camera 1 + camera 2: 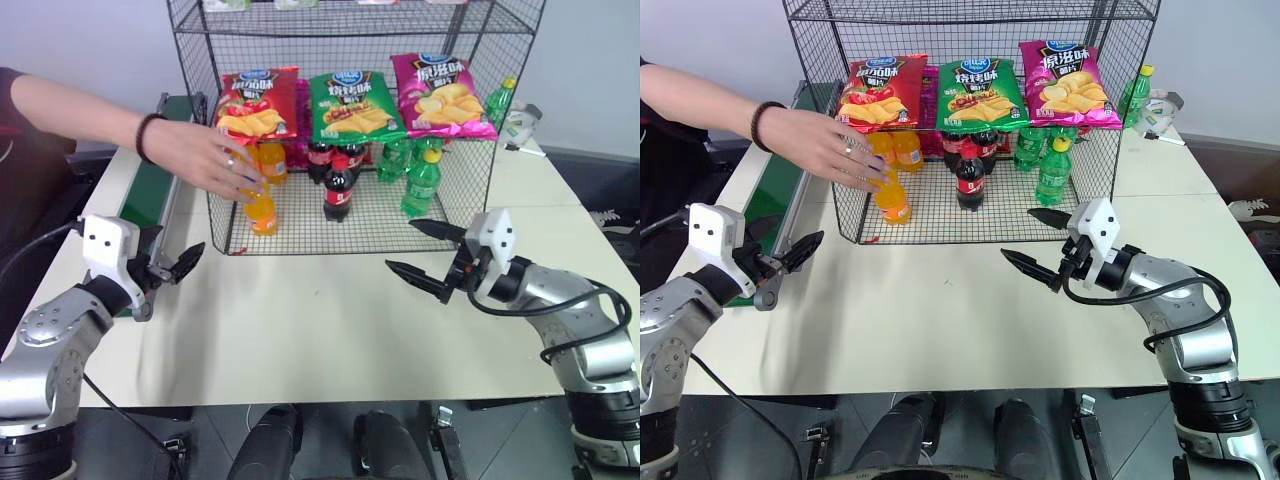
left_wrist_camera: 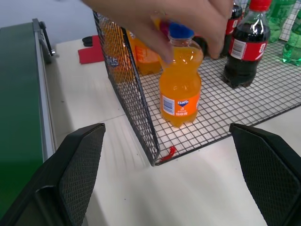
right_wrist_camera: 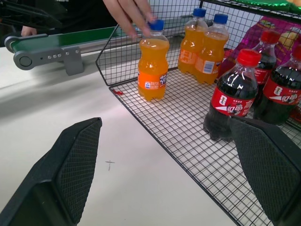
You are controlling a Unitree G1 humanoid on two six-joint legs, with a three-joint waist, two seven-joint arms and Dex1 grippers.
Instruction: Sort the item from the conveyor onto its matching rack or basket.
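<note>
Orange soda bottle [image 1: 261,208], wire rack [image 1: 400,215], pale table [image 1: 300,320]

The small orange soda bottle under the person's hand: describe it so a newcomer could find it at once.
Start at the large black wire-mesh rack on the white table. On its bottom shelf, near the front corner beside the dark green conveyor belt, stands the small clear bottle of orange soda with a blue cap. It stands forward, alone, under a person's hand.

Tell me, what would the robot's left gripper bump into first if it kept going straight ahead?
Probably the front corner of the black wire rack. The left gripper points at it, with the orange soda bottle just behind the mesh.
</note>
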